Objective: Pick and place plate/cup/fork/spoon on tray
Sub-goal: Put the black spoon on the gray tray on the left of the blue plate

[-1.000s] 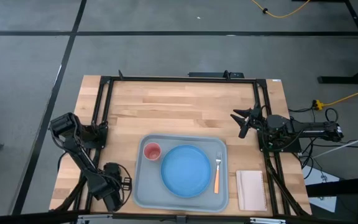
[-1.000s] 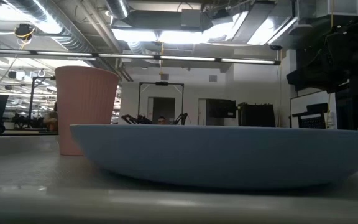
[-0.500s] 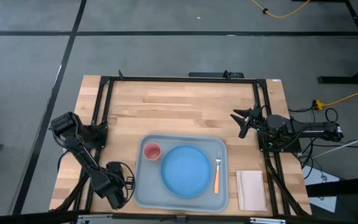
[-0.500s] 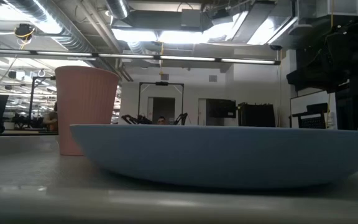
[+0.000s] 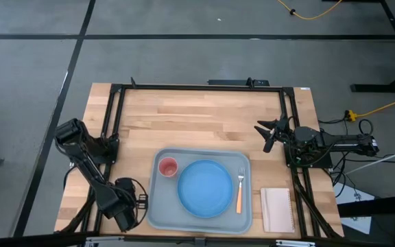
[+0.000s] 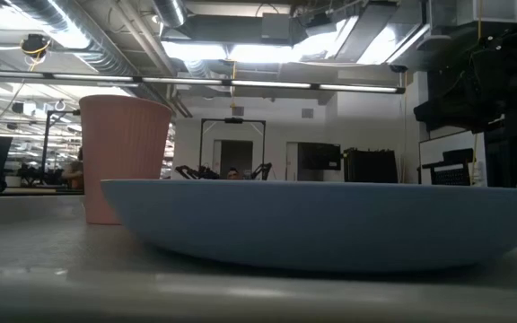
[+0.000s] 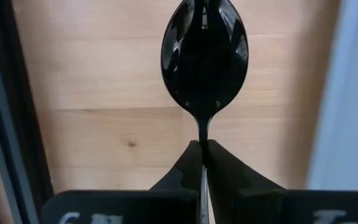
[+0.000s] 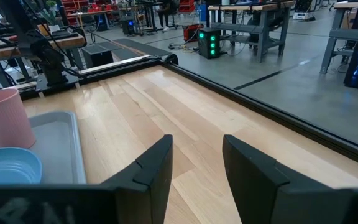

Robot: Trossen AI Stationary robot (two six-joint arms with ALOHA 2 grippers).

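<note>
The pale blue-grey tray [image 5: 153, 206] lies at the table's near middle. On it are the blue plate [image 5: 205, 187], the pink cup [image 5: 167, 167] at its far left corner, and the orange-handled fork [image 5: 239, 192] to the right of the plate. My left gripper [image 5: 129, 206] is beside the tray's left rim, shut on the dark spoon [image 7: 204, 56]. The spoon is hidden under the gripper in the high view. My right gripper [image 5: 269, 130] is open and empty at the table's right side, beyond the tray. My left gripper [image 7: 204, 149] pinches the spoon's thin neck [image 7: 203, 132], just behind the bowl, between its two fingertips [image 7: 188, 163]. The spoon runs on along the fingers, bowl end away from the gripper, over bare wood beside the tray rim [image 7: 353, 93]. Whether the bowl touches the table I cannot tell.
A small white pad [image 5: 276, 209] lies to the right of the tray. A black metal frame [image 5: 112, 123] runs along the table's left, far and right sides. Bare wood [image 5: 197, 120] lies beyond the tray. The right wrist view shows the cup [image 8: 5, 118] and the plate [image 8: 8, 165].
My left arm has shifted a little beside the tray's left rim, and has just shut on the spoon. Plate, cup and fork have stayed in place on the tray.
</note>
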